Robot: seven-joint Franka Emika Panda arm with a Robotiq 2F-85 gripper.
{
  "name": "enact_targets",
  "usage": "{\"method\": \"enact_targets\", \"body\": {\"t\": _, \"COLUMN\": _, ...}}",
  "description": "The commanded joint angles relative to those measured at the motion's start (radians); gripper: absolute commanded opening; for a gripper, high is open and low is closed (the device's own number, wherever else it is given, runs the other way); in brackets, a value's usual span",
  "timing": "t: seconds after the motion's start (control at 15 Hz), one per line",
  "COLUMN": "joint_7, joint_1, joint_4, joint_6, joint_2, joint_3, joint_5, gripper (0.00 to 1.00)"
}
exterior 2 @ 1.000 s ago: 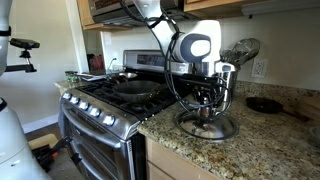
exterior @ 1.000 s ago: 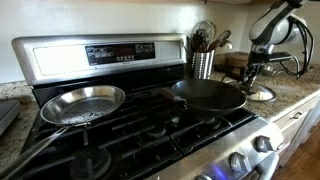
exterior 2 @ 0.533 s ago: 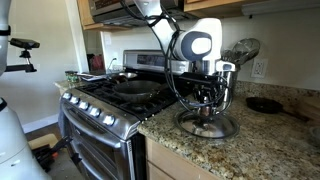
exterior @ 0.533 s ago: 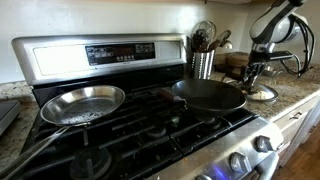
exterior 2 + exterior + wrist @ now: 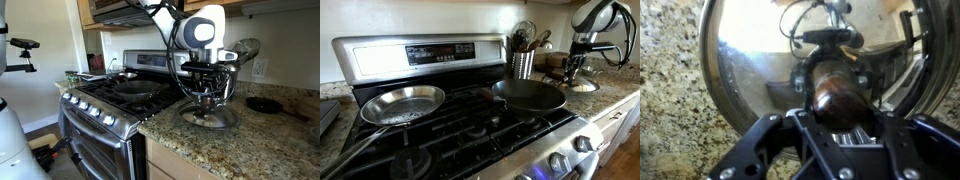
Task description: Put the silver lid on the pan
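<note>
At frame right, the silver lid (image 5: 212,118) is held by its knob (image 5: 838,95), the fingers of the gripper (image 5: 205,98) closed on it, so that it may be carried level to the pan (image 5: 528,95), seen centre-frame on the stove (image 5: 470,125).

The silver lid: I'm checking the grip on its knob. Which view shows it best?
The wrist view: the silver lid fills the frame, its knob between the fingers of the gripper. Both exterior views show the lid small and partly hidden by the gripper.
</note>
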State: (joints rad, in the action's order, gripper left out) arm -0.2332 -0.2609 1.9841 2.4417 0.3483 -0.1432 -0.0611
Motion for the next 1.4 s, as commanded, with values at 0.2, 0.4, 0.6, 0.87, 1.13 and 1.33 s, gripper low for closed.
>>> {"method": "enact_targets", "body": {"t": 0.2, "joint_7": -0.006, "joint_1": 0.026, "joint_4": 0.019, "joint_6": -0.106, "joint_2": -0.164, "joint_3": -0.002, "joint_5": 0.048, "gripper": 0.19}}
{"method": "enact_targets", "body": {"t": 0.4, "joint_7": -0.011, "joint_1": 0.049, "joint_4": 0.023, "joint_6": -0.146, "joint_2": -0.232, "joint_3": 0.003, "joint_5": 0.086, "gripper": 0.19}}
{"method": "enact_targets", "body": {"t": 0.6, "joint_7": -0.01, "joint_1": 0.075, "joint_4": 0.027, "joint_6": -0.168, "joint_2": -0.286, "joint_3": 0.011, "joint_5": 0.128, "gripper": 0.19}}
{"method": "enact_targets", "body": {"t": 0.87, "joint_7": -0.018, "joint_1": 0.118, "joint_4": 0.042, "joint_6": -0.184, "joint_2": -0.337, "joint_3": 0.039, "joint_5": 0.146, "gripper": 0.19}}
{"method": "enact_targets", "body": {"t": 1.13, "joint_7": -0.056, "joint_1": 0.172, "joint_4": 0.063, "joint_6": -0.167, "joint_2": -0.349, "joint_3": 0.093, "joint_5": 0.096, "gripper": 0.19}}
{"method": "enact_targets", "body": {"t": 1.33, "joint_7": -0.07, "joint_1": 0.215, "joint_4": 0.083, "joint_6": -0.166, "joint_2": -0.344, "joint_3": 0.135, "joint_5": 0.088, "gripper": 0.19}}
